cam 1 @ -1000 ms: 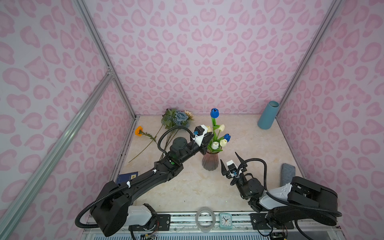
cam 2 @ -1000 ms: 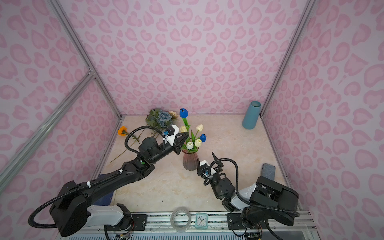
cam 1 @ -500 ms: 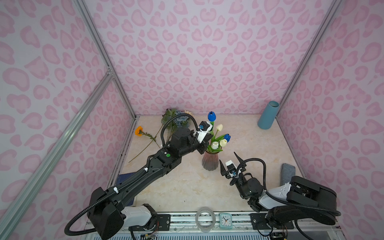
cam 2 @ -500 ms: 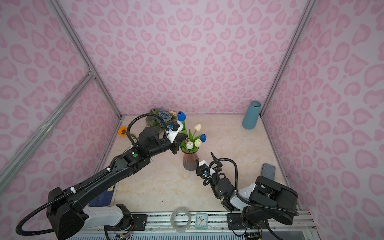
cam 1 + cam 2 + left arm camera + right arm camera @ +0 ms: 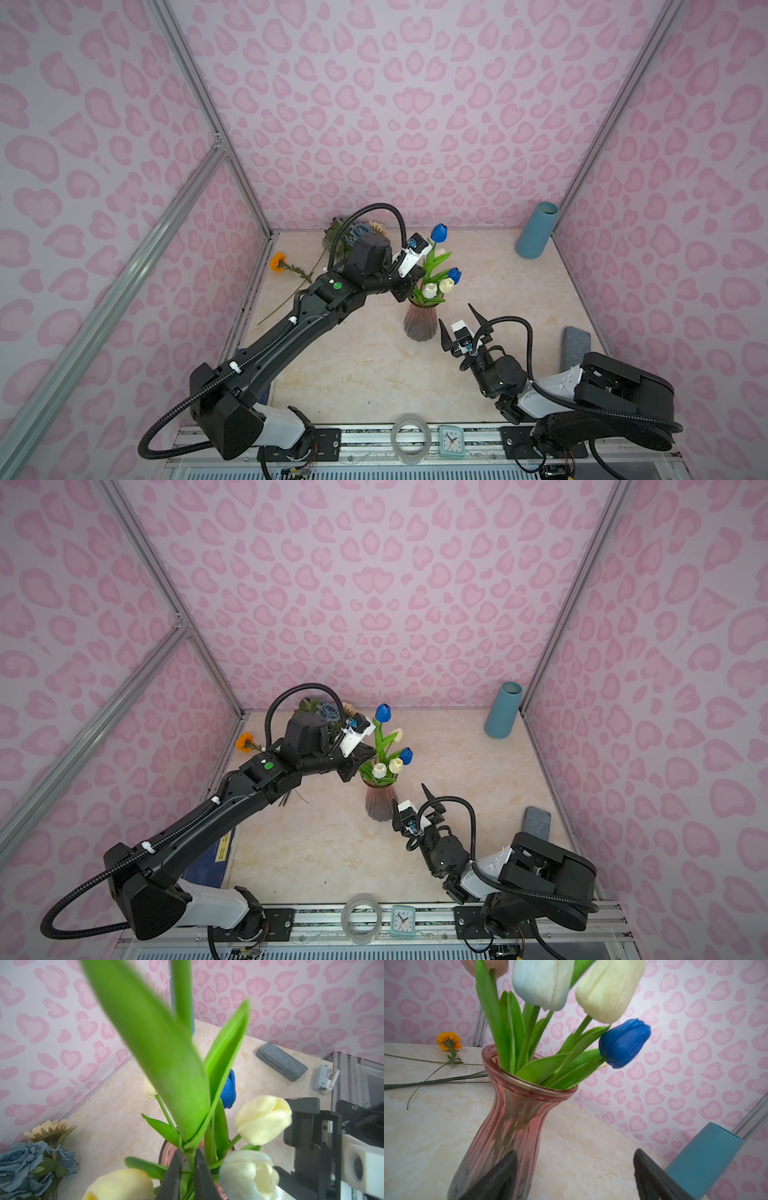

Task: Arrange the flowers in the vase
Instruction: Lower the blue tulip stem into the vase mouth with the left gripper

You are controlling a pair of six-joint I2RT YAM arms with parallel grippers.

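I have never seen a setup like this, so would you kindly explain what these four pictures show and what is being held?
The machine is two black robot arms, a left arm and a right arm, working at a marble table inside a pink-walled booth. Two pictures look down on the whole scene from above. The two close-ups come from a camera on each arm's wrist.

The left hand is pinched shut on the stem of a tall blue tulip, at the mouth of the pink glass vase. The vase already contains other tulips. The right hand is open and empty beside the vase.

An orange flower and a dusty-blue rose bunch lie on the table, not yet arranged. A teal tube and a grey case are off to the side.
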